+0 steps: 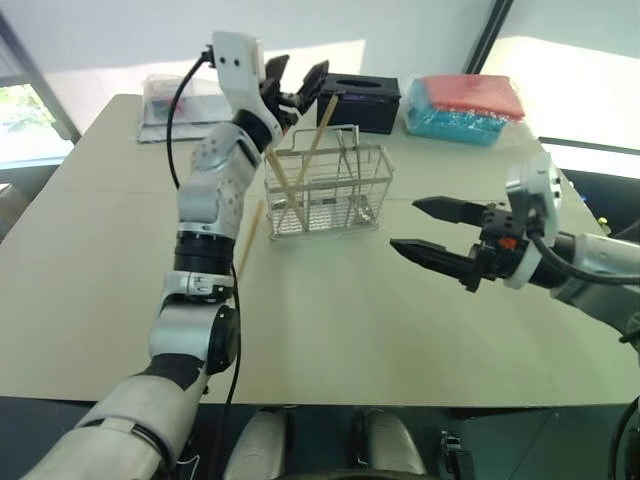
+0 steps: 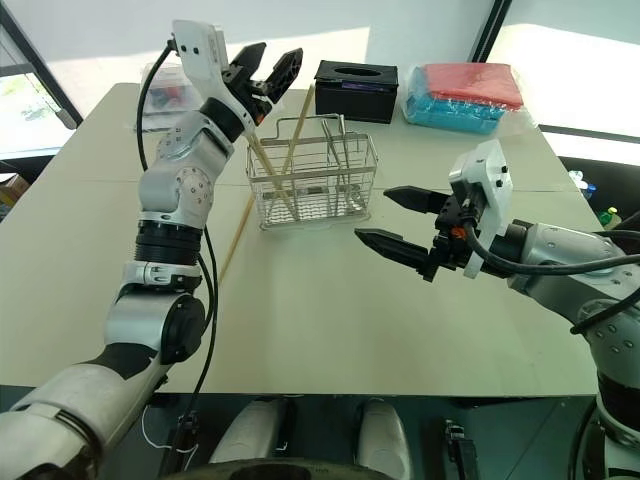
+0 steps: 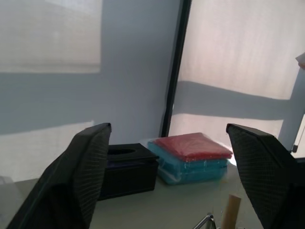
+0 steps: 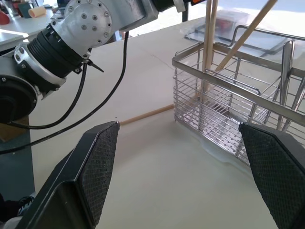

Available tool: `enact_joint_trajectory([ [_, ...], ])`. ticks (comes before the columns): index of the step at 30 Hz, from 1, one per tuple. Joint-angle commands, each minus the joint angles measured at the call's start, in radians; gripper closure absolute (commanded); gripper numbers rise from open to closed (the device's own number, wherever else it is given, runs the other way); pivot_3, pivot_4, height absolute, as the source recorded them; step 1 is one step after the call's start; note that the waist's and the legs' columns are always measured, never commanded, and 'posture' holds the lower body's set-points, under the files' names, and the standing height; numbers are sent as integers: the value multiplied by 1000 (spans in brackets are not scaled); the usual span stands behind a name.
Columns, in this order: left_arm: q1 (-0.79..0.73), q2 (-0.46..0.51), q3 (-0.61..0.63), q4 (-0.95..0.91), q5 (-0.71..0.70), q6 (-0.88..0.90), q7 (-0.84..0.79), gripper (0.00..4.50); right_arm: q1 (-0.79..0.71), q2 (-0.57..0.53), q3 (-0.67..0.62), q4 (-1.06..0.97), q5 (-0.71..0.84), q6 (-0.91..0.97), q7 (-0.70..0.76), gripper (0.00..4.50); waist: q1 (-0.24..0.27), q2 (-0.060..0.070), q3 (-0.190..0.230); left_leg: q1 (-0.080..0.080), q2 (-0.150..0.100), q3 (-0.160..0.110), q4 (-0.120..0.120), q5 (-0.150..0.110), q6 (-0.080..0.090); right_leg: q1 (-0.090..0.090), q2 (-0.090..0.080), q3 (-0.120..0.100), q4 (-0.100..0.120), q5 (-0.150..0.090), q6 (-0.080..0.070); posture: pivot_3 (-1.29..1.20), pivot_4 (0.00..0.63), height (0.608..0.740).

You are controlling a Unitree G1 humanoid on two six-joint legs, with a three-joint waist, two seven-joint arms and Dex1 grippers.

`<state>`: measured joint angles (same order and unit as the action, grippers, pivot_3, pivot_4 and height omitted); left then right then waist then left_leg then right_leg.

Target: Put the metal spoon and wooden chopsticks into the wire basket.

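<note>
wire basket (image 2: 312, 185): upright on table | wooden chopsticks (image 2: 290, 150): leaning inside; one (image 2: 236, 240) lies beside

The left arm (image 1: 205, 200) does not cover the near-left corner of the wire basket (image 1: 330, 190) and the lower run of one wooden chopstick (image 1: 283, 185) inside it. A second chopstick on the table (image 1: 248, 240) is partly hidden behind that arm. The metal spoon cannot be distinguished among the basket wires.
</note>
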<state>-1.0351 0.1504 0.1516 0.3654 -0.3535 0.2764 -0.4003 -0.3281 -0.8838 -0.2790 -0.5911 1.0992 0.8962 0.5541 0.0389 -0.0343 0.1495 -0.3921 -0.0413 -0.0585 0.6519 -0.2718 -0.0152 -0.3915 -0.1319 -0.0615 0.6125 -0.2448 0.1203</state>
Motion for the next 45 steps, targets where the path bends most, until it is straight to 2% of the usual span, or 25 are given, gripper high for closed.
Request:
enact_joint_trajectory([
  [1, -7, 10, 2, -90, -27, 53, 7, 82, -39, 14, 17, 15, -23, -26, 8, 327, 0, 0, 0, 0, 0, 0, 0, 0, 0, 0, 0, 0, 0, 0, 0, 0, 150, 667],
  [3, -51, 39, 27, -120, -47, 122, 32, 82, -60, 25, 43, 28, -41, -33, 16, 327, 0, 0, 0, 0, 0, 0, 0, 0, 0, 0, 0, 0, 0, 0, 0, 0, 150, 667],
  [6, -168, 131, 95, -83, -82, 245, 90, 82, -84, 35, 67, 44, -67, -38, 33, 327, -2, 0, 1, 0, 0, -1, 0, 0, 0, -1, 1, 0, 0, 0, 0, 0, 150, 667],
  [11, -366, 342, 165, 217, -60, 459, 174, 82, -93, 27, 82, 55, -107, -48, 74, 327, -10, 2, 0, 1, 1, -1, -3, 0, 0, -1, 4, 0, 0, 0, 0, 0, 150, 667],
  [14, -437, 455, 117, 441, 16, 576, 184, 82, -85, 12, 85, 55, -133, -54, 110, 327, -15, 3, 0, 2, 1, -1, -3, 0, 0, -1, 4, 0, 2, -1, 1, 0, 150, 667],
  [18, -419, 521, -25, 594, 116, 673, 35, 82, -79, 1, 85, 60, -162, -64, 153, 327, -15, 1, 0, 2, 1, -1, -2, 0, 0, 0, 4, 0, 2, -1, 1, 0, 150, 667],
  [22, -357, 503, -112, 630, 167, 737, -70, 82, -84, 20, 92, 72, -184, -70, 154, 327, -16, 0, 0, 0, 1, -1, -2, 0, -1, -1, 4, 0, 2, -1, 1, 0, 150, 667],
  [27, -280, 424, -188, 573, 185, 816, -156, 82, -77, 41, 93, 56, -180, -63, 148, 327, -25, 0, 0, -2, 1, -1, -3, 0, -1, -3, 3, 0, 2, 0, 0, 0, 150, 667],
  [37, -201, 324, -268, 536, 225, 835, -205, 82, -70, 45, 91, 53, -175, -54, 136, 327, -27, 0, 0, 0, 1, 0, -3, 0, -1, -4, 2, 1, 2, 0, 0, 0, 150, 667],
  [45, -165, 281, -319, 618, 279, 803, -234, 82, -59, 64, 73, 38, -154, -47, 101, 327, -24, 1, 0, -1, 0, 0, -3, 0, -1, -3, 0, 0, 2, 0, 0, 0, 150, 667],
])
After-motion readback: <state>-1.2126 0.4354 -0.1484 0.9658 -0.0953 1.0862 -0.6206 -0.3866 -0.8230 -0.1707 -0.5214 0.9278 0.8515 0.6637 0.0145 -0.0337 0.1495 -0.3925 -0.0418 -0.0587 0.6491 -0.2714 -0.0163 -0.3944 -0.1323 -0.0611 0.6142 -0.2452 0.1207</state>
